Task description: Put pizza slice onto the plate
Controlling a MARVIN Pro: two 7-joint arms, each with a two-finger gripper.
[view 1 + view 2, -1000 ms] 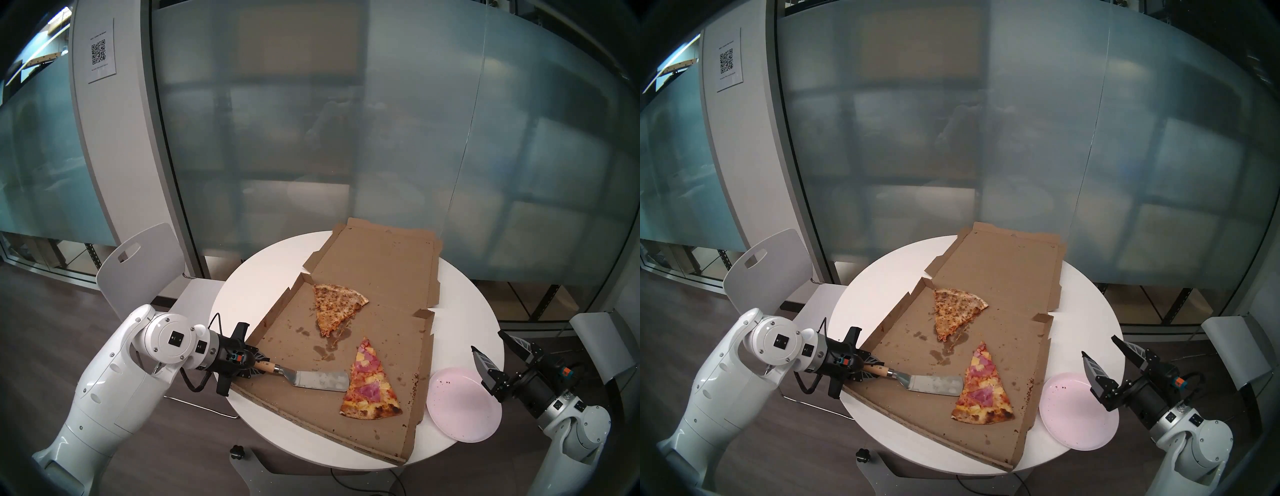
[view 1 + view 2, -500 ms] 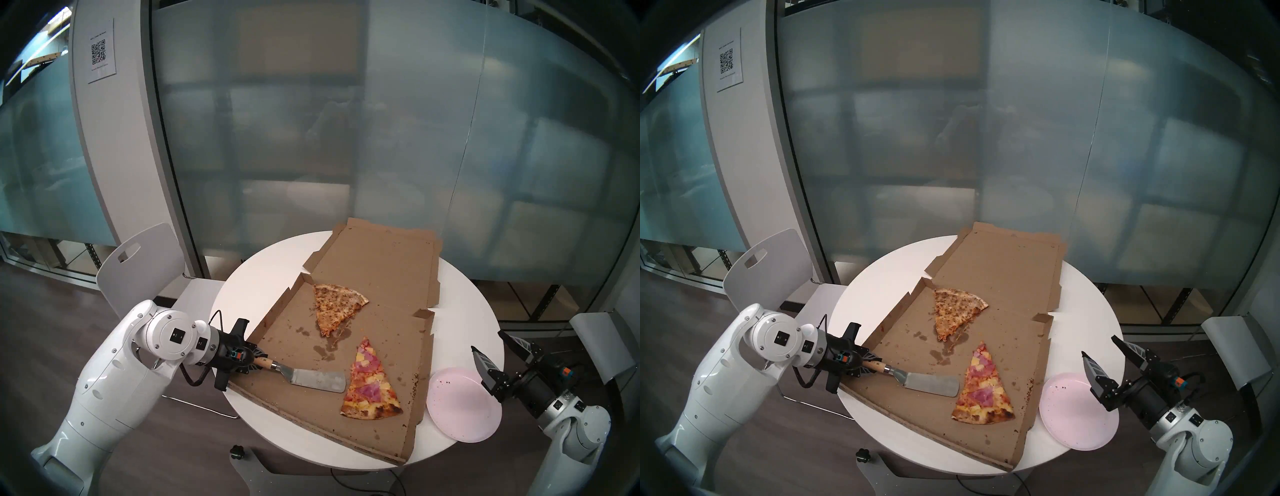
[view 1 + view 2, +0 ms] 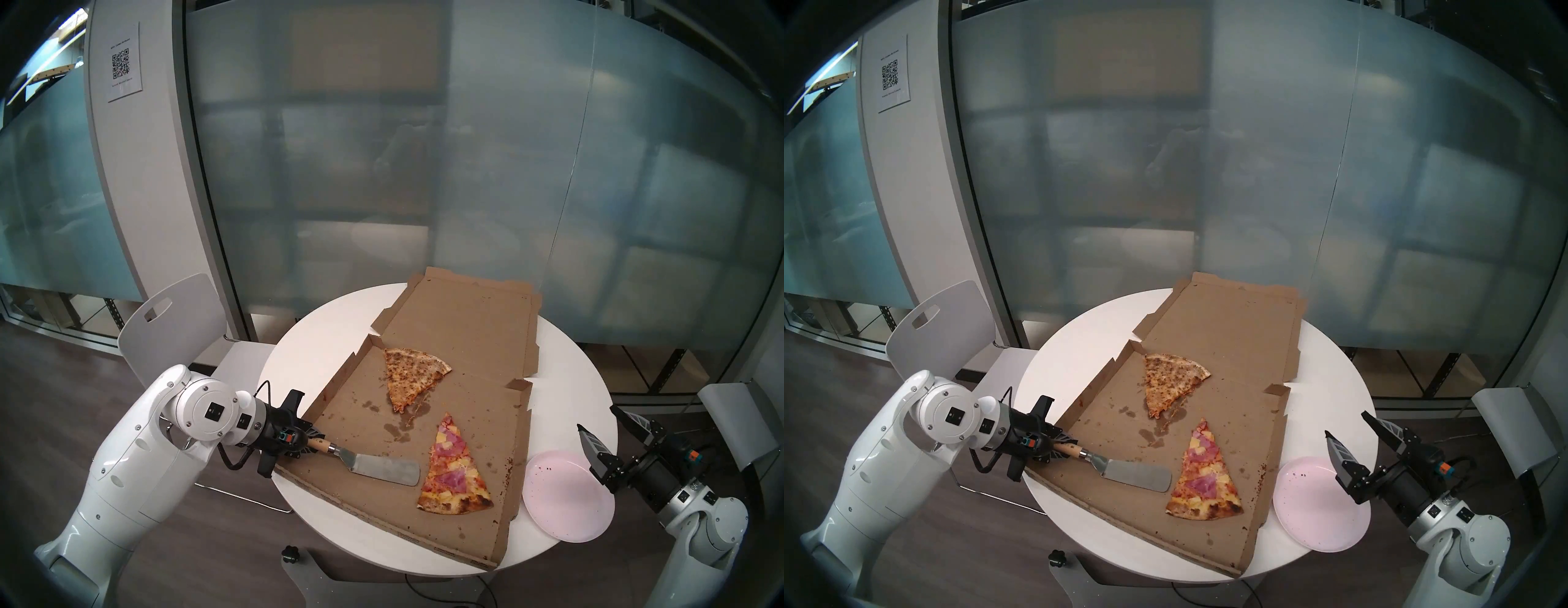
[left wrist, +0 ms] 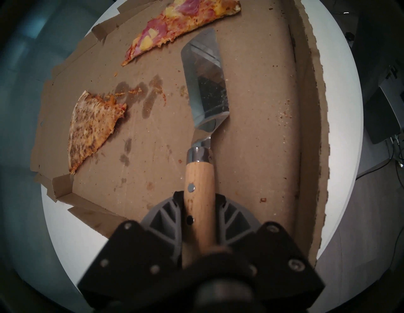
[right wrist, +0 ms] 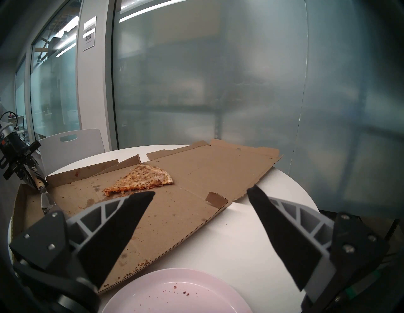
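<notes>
While the left gripper (image 3: 312, 443) clamps a spatula (image 3: 384, 467), the pizza slice (image 3: 452, 469) points away, crust nearest; right gripper (image 3: 600, 431) gapes.

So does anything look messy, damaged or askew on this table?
Mostly mess: the pizza box has grease stains and crumbs, the plain slice has a torn, smeared tip, and the plate overhangs the table edge. Nothing has spilled.

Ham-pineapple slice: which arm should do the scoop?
Left. Its gripper is shut on the spatula, whose blade lies in the box beside the pizza slice. The right gripper is open and empty by the plate.
</notes>
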